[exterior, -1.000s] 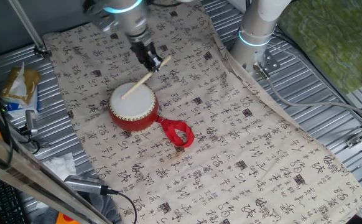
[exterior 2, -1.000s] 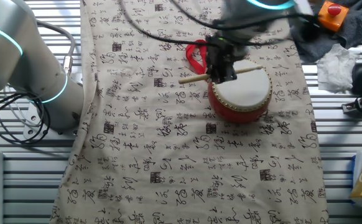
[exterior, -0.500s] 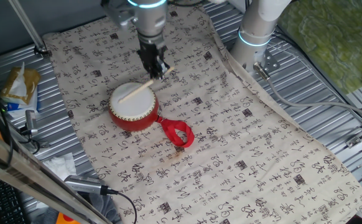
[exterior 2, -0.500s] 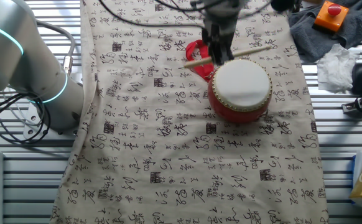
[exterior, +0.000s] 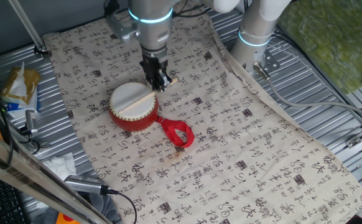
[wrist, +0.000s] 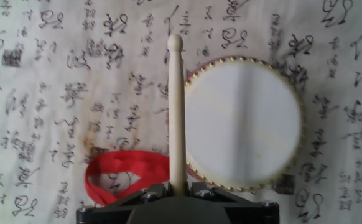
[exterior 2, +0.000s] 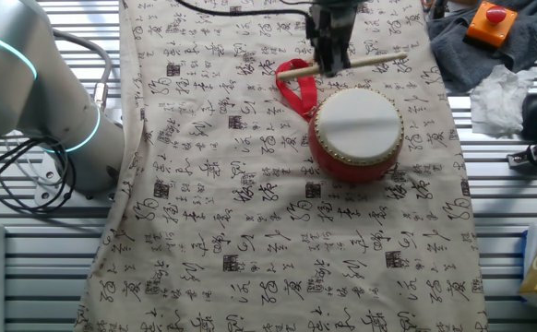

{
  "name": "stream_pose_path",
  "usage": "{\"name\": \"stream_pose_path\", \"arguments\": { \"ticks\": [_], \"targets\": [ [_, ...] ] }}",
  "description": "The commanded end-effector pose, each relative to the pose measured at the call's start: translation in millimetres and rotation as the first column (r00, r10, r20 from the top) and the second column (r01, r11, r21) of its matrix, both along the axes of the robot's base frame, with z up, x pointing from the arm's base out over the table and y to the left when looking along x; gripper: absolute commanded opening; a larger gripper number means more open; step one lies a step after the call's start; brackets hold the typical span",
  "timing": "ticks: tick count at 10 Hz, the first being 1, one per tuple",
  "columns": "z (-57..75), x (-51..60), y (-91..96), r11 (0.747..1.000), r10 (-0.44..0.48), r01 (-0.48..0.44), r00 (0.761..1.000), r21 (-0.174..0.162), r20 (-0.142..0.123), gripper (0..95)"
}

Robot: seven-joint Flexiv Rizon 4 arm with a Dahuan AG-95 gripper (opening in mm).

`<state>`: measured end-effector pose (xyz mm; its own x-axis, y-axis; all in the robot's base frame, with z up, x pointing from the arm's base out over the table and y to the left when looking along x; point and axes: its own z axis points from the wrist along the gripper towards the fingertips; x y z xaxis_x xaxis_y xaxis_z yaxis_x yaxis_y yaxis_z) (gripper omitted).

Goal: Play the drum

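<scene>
Drum (exterior 2: 356,134) on cloth (exterior 2: 250,240); ribbon (exterior 2: 293,83) beside.

Stick (wrist: 176,112) in tool (wrist: 178,194), just beside drum (wrist: 243,121), over cloth (wrist: 56,112).

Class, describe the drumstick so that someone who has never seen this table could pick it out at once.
Find the cloth printed with black characters that covers the table, then the small round red drum with a white skin on it. The thin pale wooden stick is clamped in the robot's hand beside that drum, the only straight, bare-wood thing there.
</scene>
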<state>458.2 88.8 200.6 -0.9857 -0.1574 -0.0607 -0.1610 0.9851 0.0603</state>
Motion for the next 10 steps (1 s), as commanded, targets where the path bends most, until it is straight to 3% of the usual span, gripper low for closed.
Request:
{"name": "stream_pose_path", "arguments": {
  "ticks": [1, 7, 10],
  "targets": [
    [-4.3, 1.2, 13.1, 1.000, -0.019, 0.018, 1.000, -0.004, -0.002, 0.0],
    [-17.1, 2.8, 64.1, 0.994, -0.110, 0.110, 0.994, 0.001, 0.002, 0.0],
    [-23.6, 1.7, 82.0, 0.989, -0.149, 0.149, 0.989, 0.011, 0.019, 0.0]
  ]
}}
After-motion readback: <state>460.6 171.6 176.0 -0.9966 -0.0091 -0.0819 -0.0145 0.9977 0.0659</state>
